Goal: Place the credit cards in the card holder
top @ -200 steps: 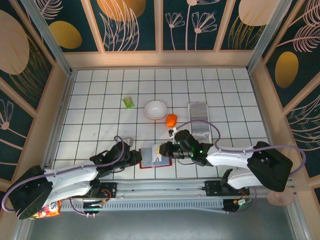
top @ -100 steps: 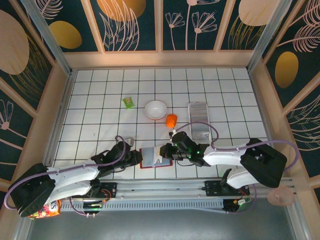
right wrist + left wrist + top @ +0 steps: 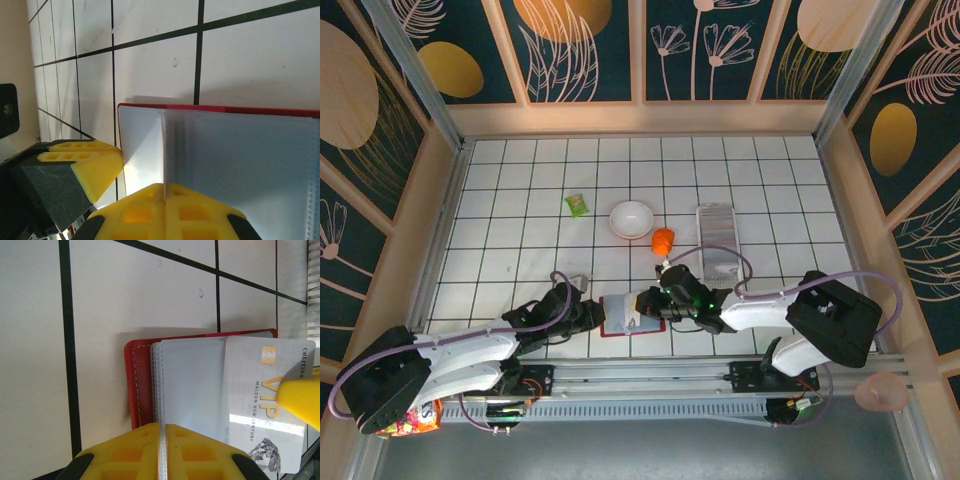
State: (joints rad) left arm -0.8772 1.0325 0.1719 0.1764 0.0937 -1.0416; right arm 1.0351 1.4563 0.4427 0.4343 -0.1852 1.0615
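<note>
left end effector (image 3: pixel 161 432): clamped almost closed on a pale inner sleeve of the card holder (image 3: pixel 141 385), steadying the opened wallet on the surface (image 3: pixel 150 285).
right end effector (image 3: pixel 164 192): pinched closed on the edge of a VIP credit card (image 3: pixel 260 405).
credit card: lies over the holder's pale inside, just ahead of the left end effector and off to one side.
judgement: the card seems lined up to slide under a sleeve.

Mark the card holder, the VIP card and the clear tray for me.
Card holder (image 3: pixel 137 385): left wrist view, on its red stitched cover edge.
VIP card (image 3: pixel 260 405): left wrist view, on its printed face.
Tray (image 3: pixel 717 268): top view, on its bare near end.
</note>
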